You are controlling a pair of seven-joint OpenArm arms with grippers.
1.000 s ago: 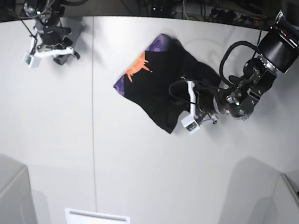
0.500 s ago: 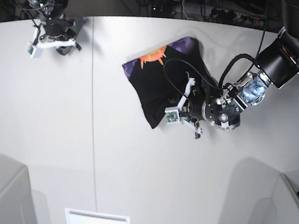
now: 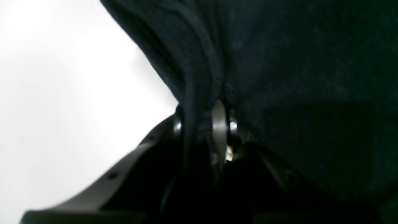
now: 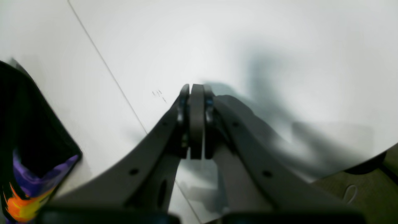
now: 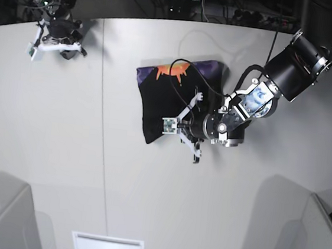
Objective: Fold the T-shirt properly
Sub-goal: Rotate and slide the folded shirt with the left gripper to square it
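- Left wrist view: the left gripper (image 3: 203,124) pinches a bunched black fold of the T-shirt (image 3: 295,77); cloth fills the space ahead and to one side of it.
- Right wrist view: the right gripper (image 4: 196,102) is fully closed and empty, the shirt well off to its side.
- Base view: the shirt lies as a compact, partly folded bundle on the table (image 5: 62,149), print (image 5: 171,71) at its far edge; judged unfinished while the bundle is uneven and one edge is in the grip.

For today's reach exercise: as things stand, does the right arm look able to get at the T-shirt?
Probably yes: bare table lies between the right end effector and the T-shirt. The left end effector grips the far side.

Bright overhead light, blurred wrist views
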